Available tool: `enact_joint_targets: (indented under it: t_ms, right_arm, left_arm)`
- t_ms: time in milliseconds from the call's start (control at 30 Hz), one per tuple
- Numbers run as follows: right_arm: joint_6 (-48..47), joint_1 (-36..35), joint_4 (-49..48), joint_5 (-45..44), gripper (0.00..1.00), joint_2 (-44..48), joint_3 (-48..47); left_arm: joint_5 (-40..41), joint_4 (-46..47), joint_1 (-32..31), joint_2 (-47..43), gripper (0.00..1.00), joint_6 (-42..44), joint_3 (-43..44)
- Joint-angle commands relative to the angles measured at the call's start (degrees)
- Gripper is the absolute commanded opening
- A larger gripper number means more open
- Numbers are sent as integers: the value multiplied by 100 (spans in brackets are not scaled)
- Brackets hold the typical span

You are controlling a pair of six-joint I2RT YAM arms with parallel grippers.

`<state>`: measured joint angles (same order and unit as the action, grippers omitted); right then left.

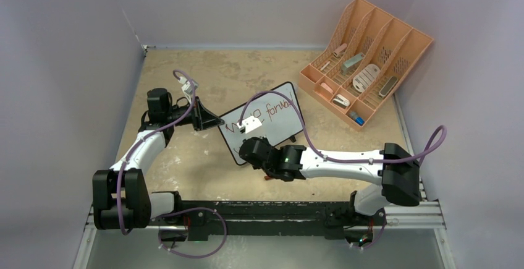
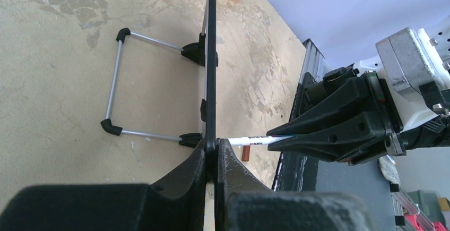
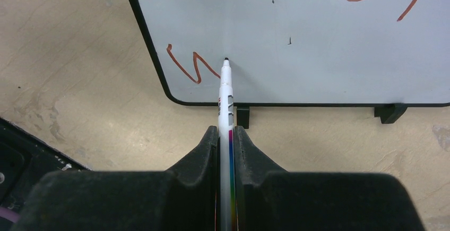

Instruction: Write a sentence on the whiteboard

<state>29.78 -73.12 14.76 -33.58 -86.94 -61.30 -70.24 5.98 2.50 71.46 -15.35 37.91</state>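
The whiteboard [image 1: 272, 111] stands on small black feet in the middle of the table, with orange-red writing on it. My left gripper [image 1: 217, 122] is shut on its left edge; the left wrist view shows the board's black frame [image 2: 211, 56] edge-on between my jaws [image 2: 216, 147]. My right gripper [image 1: 248, 149] is shut on a white marker [image 3: 226, 103]. The marker's tip touches the whiteboard [image 3: 318, 50] near its lower left corner, beside an orange-red stroke [image 3: 188, 67]. The marker also shows in the left wrist view [image 2: 254, 140].
A peach slotted desk organizer [image 1: 366, 59] with small items lies at the back right. A brown marker cap [image 2: 245, 153] lies on the table near the board. The board's wire stand [image 2: 114, 85] reaches out behind it. Walls close in left, back and right.
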Motion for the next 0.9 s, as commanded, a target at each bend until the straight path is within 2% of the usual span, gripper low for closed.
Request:
enact_joint_targets:
  t_ms: [0, 600, 867]
  right_arm:
    - [-108, 76, -129, -243, 0, 103, -284]
    - [-264, 255, -303, -243, 0, 157, -365]
    - [-353, 255, -306, -65, 0, 504, -277]
  left_arm:
    - [28, 43, -17, 26, 0, 120, 137]
    - [41, 35, -16, 35, 0, 120, 138]
    - [72, 16, -17, 35, 0, 138, 154]
